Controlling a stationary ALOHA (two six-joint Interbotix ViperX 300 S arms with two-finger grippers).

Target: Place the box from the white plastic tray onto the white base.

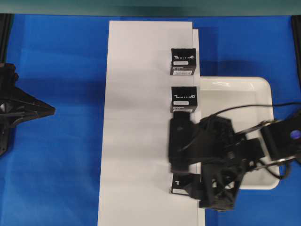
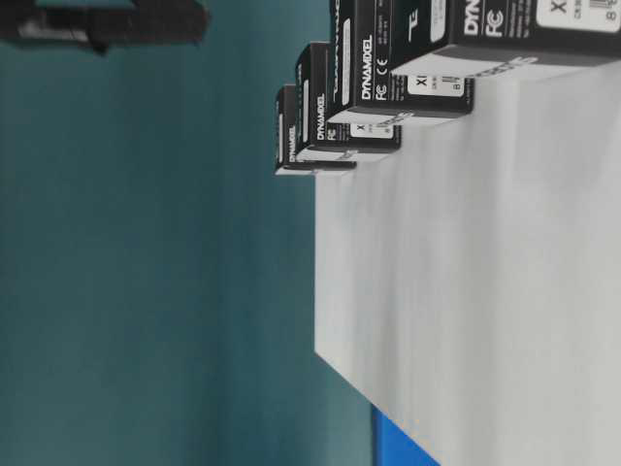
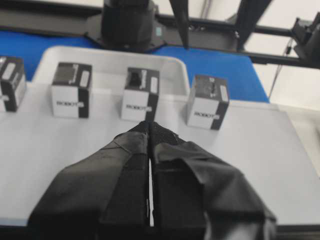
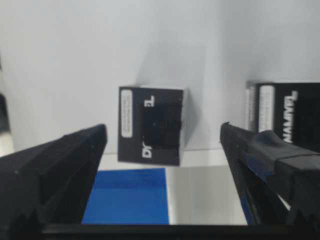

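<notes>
A bright blue table surface (image 1: 56, 165) fills the scene under even light, with a teal wall (image 2: 146, 291) behind it at table level and black frame rails (image 3: 280, 37) crossing the far edge

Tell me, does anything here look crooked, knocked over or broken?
Nothing stands out. The black boxes stand upright in a row along the white base edge, none tipped or damaged.

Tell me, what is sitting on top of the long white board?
Four small black boxes stand in a row on the white base; one, the box, is hidden overhead by the open right gripper.
</notes>
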